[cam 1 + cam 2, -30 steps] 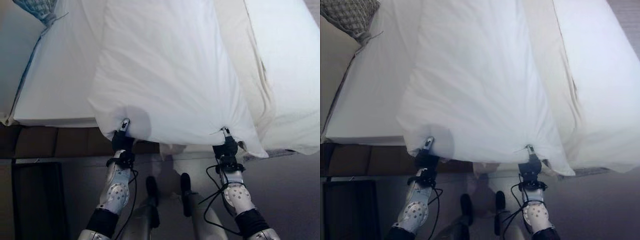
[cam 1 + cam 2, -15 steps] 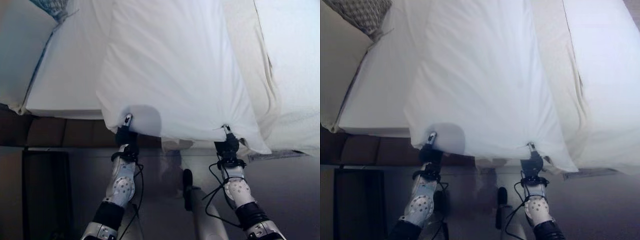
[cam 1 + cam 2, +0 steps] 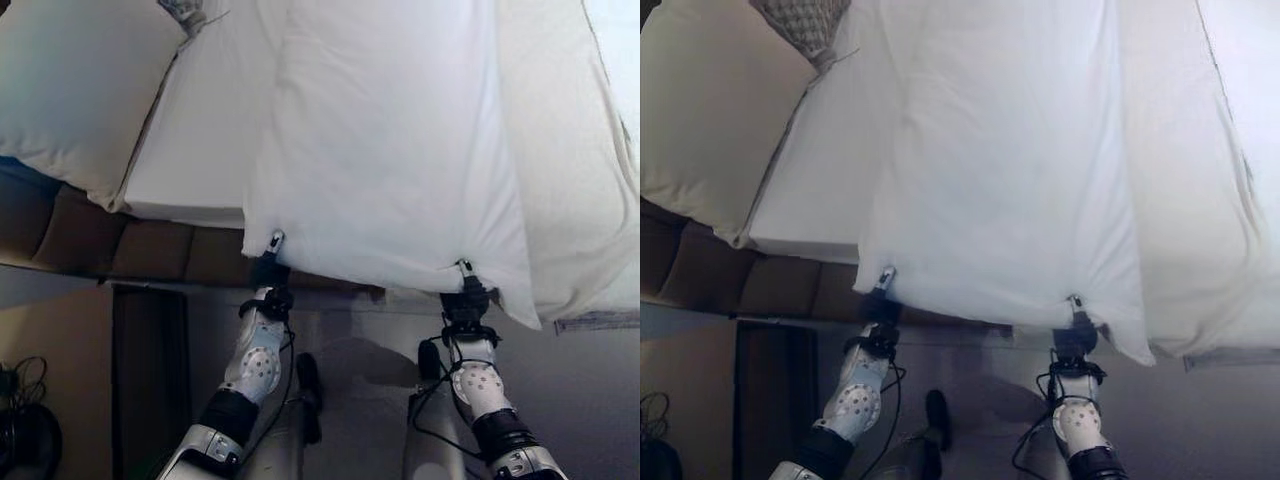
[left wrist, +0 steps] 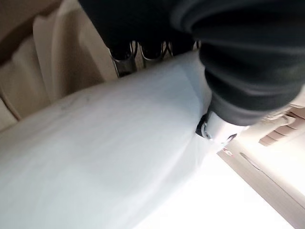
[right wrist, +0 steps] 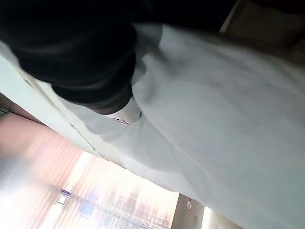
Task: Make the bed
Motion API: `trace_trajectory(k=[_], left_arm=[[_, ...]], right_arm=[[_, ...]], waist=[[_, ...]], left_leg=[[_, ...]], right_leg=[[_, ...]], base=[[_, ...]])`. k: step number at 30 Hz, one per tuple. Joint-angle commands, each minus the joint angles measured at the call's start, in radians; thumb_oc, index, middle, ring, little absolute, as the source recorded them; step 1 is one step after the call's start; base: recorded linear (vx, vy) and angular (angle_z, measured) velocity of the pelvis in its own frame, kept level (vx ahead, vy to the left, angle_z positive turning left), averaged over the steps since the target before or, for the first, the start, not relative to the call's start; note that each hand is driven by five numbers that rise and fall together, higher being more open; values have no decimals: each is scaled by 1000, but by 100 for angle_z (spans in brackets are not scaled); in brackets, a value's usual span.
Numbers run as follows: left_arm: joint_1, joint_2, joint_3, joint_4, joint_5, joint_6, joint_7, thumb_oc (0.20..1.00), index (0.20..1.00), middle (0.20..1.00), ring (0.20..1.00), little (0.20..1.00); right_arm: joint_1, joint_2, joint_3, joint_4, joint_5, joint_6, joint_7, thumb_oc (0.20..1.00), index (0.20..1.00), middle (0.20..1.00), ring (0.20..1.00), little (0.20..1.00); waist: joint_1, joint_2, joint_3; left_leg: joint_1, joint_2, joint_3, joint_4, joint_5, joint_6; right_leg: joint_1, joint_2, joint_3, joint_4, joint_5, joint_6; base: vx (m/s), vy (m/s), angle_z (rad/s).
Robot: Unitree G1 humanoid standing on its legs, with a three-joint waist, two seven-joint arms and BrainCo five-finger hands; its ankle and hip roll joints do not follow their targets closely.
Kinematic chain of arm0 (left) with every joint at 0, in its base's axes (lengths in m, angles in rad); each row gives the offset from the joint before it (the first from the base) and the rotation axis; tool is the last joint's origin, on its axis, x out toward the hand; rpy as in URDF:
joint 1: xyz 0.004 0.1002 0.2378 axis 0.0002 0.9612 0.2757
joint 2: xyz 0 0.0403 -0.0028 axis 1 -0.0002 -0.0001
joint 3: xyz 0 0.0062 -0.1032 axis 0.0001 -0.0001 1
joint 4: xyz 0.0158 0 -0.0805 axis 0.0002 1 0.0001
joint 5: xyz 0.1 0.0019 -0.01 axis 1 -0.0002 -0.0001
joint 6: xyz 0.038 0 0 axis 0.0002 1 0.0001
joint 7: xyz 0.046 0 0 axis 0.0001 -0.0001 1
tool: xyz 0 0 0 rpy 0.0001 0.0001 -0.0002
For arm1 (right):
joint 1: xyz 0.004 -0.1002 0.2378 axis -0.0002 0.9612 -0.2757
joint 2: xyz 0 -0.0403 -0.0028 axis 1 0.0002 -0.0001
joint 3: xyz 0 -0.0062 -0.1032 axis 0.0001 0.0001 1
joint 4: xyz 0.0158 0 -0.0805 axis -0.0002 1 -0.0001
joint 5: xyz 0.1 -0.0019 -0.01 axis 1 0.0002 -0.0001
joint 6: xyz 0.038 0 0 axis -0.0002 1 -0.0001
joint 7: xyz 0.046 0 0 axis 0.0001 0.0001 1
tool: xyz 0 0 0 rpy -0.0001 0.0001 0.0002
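Still unlabelled: white pillow [image 3: 390, 150] in both hands' fingers [image 3: 274, 243].

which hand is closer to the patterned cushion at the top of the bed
Left. The left hand grips the white pillow at its near edge, on the patterned cushion's side. The right hand grips the same edge farther away.
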Motion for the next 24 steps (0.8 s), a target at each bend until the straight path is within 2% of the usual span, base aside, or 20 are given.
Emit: trace_trajectory(k=[1, 2, 4, 7, 9, 10, 14, 15, 17, 20, 24], left_arm=[[83, 20, 99, -33, 57, -94, 79, 200, 200, 200, 200, 200], [84, 3, 110, -13, 37, -98, 86, 200, 200, 200, 200, 200], [77, -17, 143, 48, 38, -106, 119, 200, 200, 200, 200, 200], [61, -53, 187, 143, 0, -120, 135, 200, 200, 200, 200, 200], [55, -64, 192, 173, -11, -116, 143, 200, 200, 200, 200, 200], [20, -81, 202, 315, -13, -91, 160, 200, 200, 200, 200, 200], [-49, -105, 256, 512, -35, -72, 202, 200, 200, 200, 200, 200], [-92, -108, 299, 621, -30, -52, 231, 200, 200, 200, 200, 200], [-123, -104, 352, 716, -51, -39, 247, 200, 200, 200, 200, 200], [-136, -91, 378, 783, -20, -17, 270, 200, 200, 200, 200, 200], [-153, -69, 413, 855, 15, 7, 319, 200, 200, 200, 200, 200]], right_arm=[[61, -23, 30, 34, -42, -3, 24, 200, 200, 200, 200, 200], [53, -20, 41, 70, -48, 3, 22, 200, 200, 200, 200, 200], [43, -16, 54, 127, -90, 17, 11, 200, 200, 200, 200, 200], [19, -23, 79, 233, -157, 47, 14, 200, 200, 200, 200, 200], [7, -28, 82, 267, -186, 45, 0, 200, 200, 200, 200, 200], [-10, -27, 78, 373, -231, 61, -28, 200, 200, 200, 200, 200], [-43, -33, 81, 522, -304, 99, -72, 200, 200, 200, 200, 200], [-59, -34, 94, 608, -363, 122, -99, 200, 200, 200, 200, 200], [-71, -34, 94, 688, -386, 149, -108, 200, 200, 200, 200, 200], [-79, -31, 96, 764, -437, 182, -108, 200, 200, 200, 200, 200], [-79, -30, 117, 822, -479, 253, -53, 200, 200, 200, 200, 200]], waist=[[8, -3, -20], [9, -3, -12], [21, -4, -5], [35, 1, 2], [38, 5, 3], [31, 7, -1], [30, 4, 2], [27, 7, 5], [26, 10, 2], [25, 12, -1], [21, 13, -1]], left_leg=[[29, -36, 8, -152, 66, -13], [36, -42, 14, -167, 69, -13], [48, -46, 34, -166, 58, -14], [42, -42, 52, -156, 57, -13], [37, -38, 62, -156, 60, -14], [27, -27, 70, -162, 71, -23], [19, -17, 68, -172, 91, -38], [15, -11, 63, -184, 110, -50], [13, -3, 59, -198, 124, -60], [9, 4, 58, -206, 134, -65], [4, 15, 59, -199, 133, -68]], right_leg=[[21, 145, -62, -117, 8, -19], [9, 167, -53, -103, 2, -20], [29, 155, -70, -142, 9, -12], [33, 146, -51, -164, 29, -2], [29, 145, -49, -167, 36, 1], [37, 151, -44, -190, 38, 0], [38, 167, -47, -191, 30, -7], [33, 177, -52, -187, 26, -13], [33, 183, -61, -194, 22, -16], [34, 187, -72, -201, 24, -18], [26, 193, -77, -185, 16, -25]], base=[[-17, 107, -26], [4, 103, -11], [11, 111, -23], [-12, 27, -31], [-13, -54, -9], [-12, -144, 0], [-22, -135, -2], [-21, -197, -2], [1, -147, 0], [28, -110, 4], [14, -48, 1]])
